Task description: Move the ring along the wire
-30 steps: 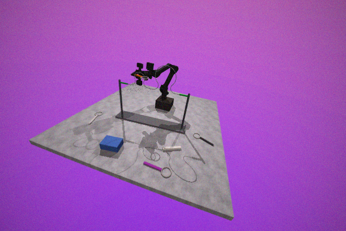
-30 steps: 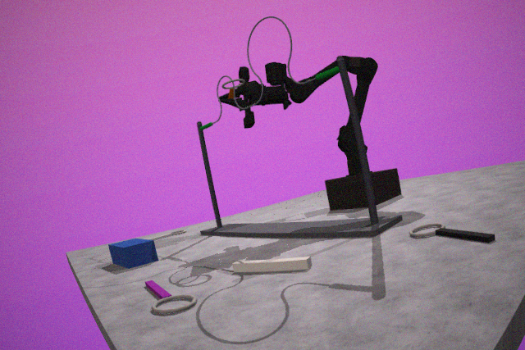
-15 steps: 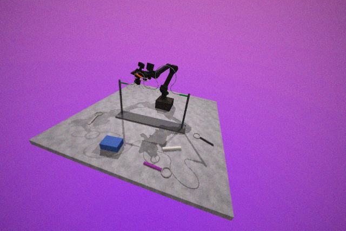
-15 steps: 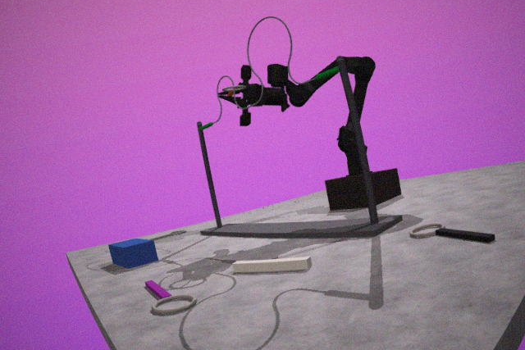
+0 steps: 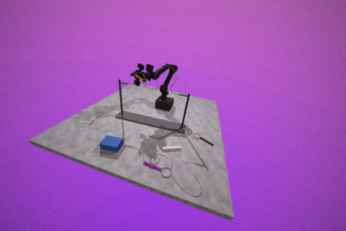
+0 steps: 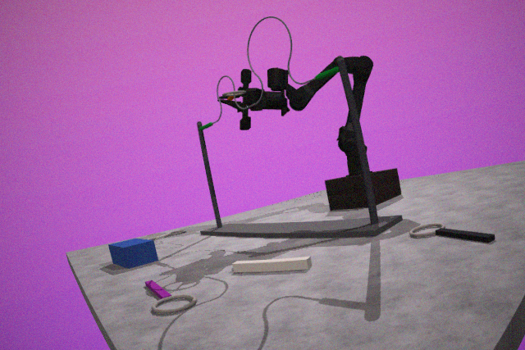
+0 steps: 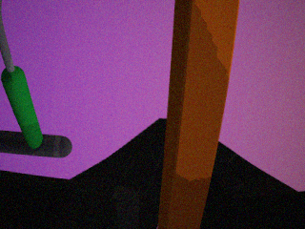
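Note:
My gripper (image 5: 134, 74) (image 6: 221, 98) (image 7: 172, 130) is shut on the orange handle (image 5: 138, 77) (image 6: 230, 97) (image 7: 200, 86), which stands upright in the wrist view. The pale ring (image 6: 234, 93) lies nearly flat in the exterior view, at the small bend of the grey wire (image 5: 175, 76) (image 6: 270, 16) (image 7: 5, 48) nearer the left post (image 5: 120, 99) (image 6: 209, 176). The wire seems to pass through it; whether they touch is too small to tell. The left green part (image 5: 124, 83) (image 6: 206, 126) is lower than the gripper in the exterior view. The other green part (image 5: 184, 94) (image 6: 326, 73) is by the right post (image 5: 185, 111) (image 6: 358, 138).
The wire's tall loop rises beside my forearm in the exterior view. On the table lie a blue block (image 5: 111, 143) (image 6: 133, 252), a white bar (image 5: 171, 148) (image 6: 271, 265), a purple-handled ring (image 5: 152, 165) (image 6: 157, 289), a black-handled ring (image 5: 206, 140) (image 6: 464, 234) and a pale-handled ring (image 5: 93, 118).

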You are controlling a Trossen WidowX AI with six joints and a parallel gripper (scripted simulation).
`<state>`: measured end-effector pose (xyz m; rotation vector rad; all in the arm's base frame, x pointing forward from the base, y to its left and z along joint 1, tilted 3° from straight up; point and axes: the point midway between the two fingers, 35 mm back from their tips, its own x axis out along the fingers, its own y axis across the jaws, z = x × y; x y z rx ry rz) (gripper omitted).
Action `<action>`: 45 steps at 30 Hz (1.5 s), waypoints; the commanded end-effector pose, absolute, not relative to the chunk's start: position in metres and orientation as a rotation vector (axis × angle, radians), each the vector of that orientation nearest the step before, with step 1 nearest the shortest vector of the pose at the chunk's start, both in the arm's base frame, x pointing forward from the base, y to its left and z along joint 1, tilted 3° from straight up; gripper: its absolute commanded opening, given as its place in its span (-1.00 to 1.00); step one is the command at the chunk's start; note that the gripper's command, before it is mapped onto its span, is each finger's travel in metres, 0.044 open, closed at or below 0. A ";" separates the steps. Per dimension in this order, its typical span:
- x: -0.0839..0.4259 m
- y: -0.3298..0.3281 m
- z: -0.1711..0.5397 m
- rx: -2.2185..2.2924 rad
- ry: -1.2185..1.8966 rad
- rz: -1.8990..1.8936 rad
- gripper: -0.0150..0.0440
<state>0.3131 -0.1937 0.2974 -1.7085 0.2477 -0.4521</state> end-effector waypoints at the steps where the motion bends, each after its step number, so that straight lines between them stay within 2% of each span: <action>1: 0.313 -0.195 0.284 -1.654 0.264 -0.436 -1.00; 23: 0.309 -0.184 0.211 -1.204 0.376 -0.332 -1.00; 45: 0.303 -0.134 0.146 -0.672 0.478 -0.205 -1.00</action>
